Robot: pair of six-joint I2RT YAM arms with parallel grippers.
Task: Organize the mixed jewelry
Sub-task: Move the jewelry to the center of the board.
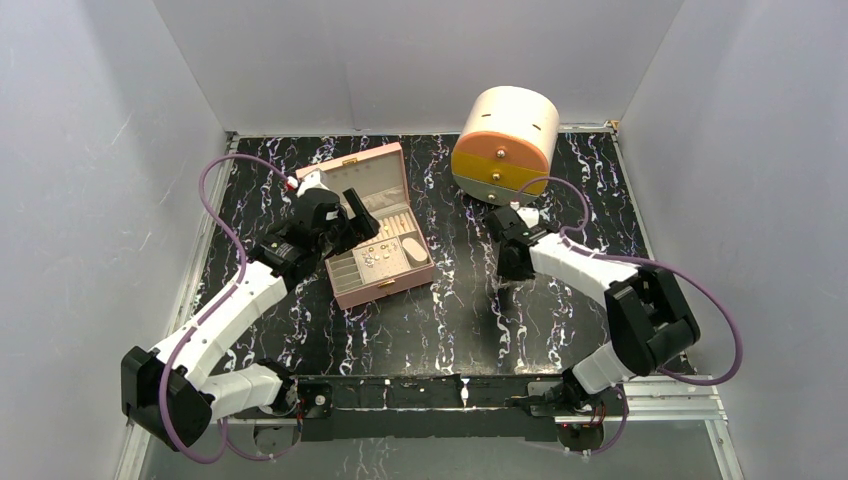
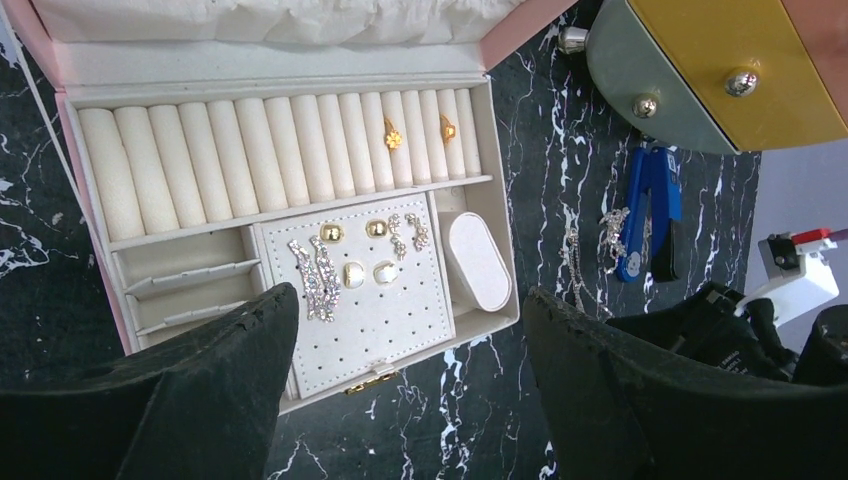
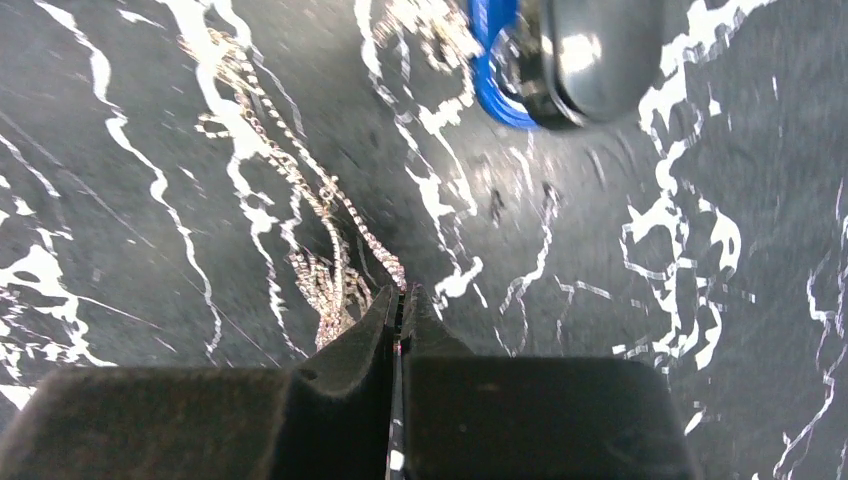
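Two arms are out over the black marbled table (image 1: 450, 320), and the action is on the right. The right gripper (image 3: 400, 298) is down at the tabletop, jaws squeezed together with only a hairline slit between them. The near end of a crystal strand (image 3: 290, 160) runs straight into that pinch, so it's clamped on the strand. The rest of the strand lies slack on the marble, trailing away from the tips. A small bunched cluster (image 3: 322, 285) of sparkle sits just beside the fingertips. The blue object (image 3: 490, 88) lies further out, beyond the strand.

Over to the left now. The left gripper (image 2: 410, 300) hangs above the pink jewelry box (image 1: 385, 287), jaws spread wide apart, nothing between them. The box is open, lid tilted back.

Plenty of the mixed jewelry (image 2: 377, 229) is in it. Gold rings (image 2: 393, 135) are tucked into the cream ring rolls (image 2: 200, 160), toward their right end. Gold studs (image 2: 331, 233) and pale studs (image 2: 352, 274) sit on the perforated earring panel (image 2: 400, 320). Long crystal drops (image 2: 315, 275) hang at its left, and a shorter sparkly pair (image 2: 405, 235) sits at its top right. An oval cushion (image 2: 478, 260) fills the compartment just right of the panel.

Outside the box, loose sparkly pieces (image 2: 612, 235) lie on the marble between the box and the blue object. The round drawer unit (image 1: 505, 140) stands behind them.
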